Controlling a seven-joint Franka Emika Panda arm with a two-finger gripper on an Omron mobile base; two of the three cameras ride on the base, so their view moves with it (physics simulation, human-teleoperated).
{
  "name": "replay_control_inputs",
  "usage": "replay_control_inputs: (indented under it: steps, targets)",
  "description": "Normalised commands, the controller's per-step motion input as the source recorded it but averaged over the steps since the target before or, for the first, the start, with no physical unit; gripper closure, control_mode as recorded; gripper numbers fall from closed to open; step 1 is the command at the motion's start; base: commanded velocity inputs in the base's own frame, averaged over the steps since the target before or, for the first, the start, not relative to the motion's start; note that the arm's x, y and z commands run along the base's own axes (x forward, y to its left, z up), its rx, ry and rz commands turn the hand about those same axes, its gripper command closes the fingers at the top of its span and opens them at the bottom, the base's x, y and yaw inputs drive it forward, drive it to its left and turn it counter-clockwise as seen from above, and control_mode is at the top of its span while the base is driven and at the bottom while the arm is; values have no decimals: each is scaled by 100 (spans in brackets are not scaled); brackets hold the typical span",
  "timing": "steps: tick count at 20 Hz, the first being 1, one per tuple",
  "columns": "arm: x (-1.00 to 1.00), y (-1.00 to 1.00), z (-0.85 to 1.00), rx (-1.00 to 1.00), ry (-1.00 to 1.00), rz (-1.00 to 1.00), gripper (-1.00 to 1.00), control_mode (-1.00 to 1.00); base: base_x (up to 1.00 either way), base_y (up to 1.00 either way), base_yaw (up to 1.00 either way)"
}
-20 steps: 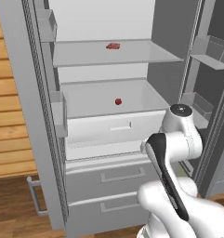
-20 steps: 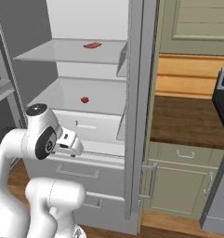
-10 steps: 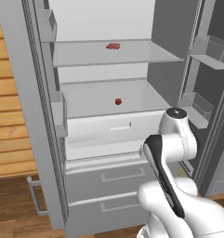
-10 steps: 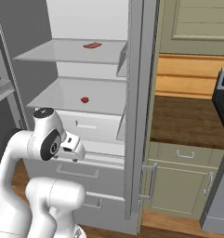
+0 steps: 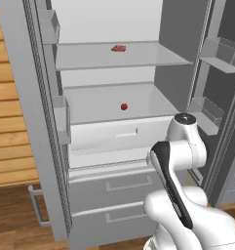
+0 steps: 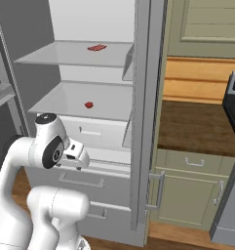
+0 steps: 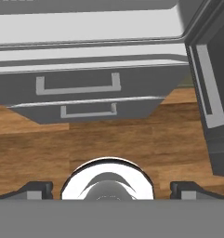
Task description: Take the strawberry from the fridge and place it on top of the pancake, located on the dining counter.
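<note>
The strawberry (image 5: pixel 124 106) sits on the middle shelf inside the open fridge (image 5: pixel 116 161), near the back. One shelf above it lies a flat pinkish-red lump (image 5: pixel 118 48). Below the strawberry's shelf is a white drawer, then two grey drawers (image 7: pixel 78 88) (each with a bar handle). The claw (image 7: pixel 111 189) hangs low in front of those drawers, facing the wood floor (image 7: pixel 108 144), its fingers (image 7: pixel 36 189) wide apart, holding nothing.

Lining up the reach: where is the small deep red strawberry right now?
The small deep red strawberry sits mid-shelf on the lower clear shelf of the open grey fridge, below the shelf holding the flatter pinkish-red lump.
</note>
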Motion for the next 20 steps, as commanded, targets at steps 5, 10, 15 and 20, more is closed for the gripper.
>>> replay_control_inputs:
  steps: [5,10,15,20]
  targets:
    - [0,3,-3,0,0,0,-100,100,0,4,0]
    - [0,0,0,0,0,0,-100,100,0,34,0]
    - [0,0,0,0,0,0,-100,100,0,26,0]
    - [0,0,0,0,0,0,-100,100,2,16,0]
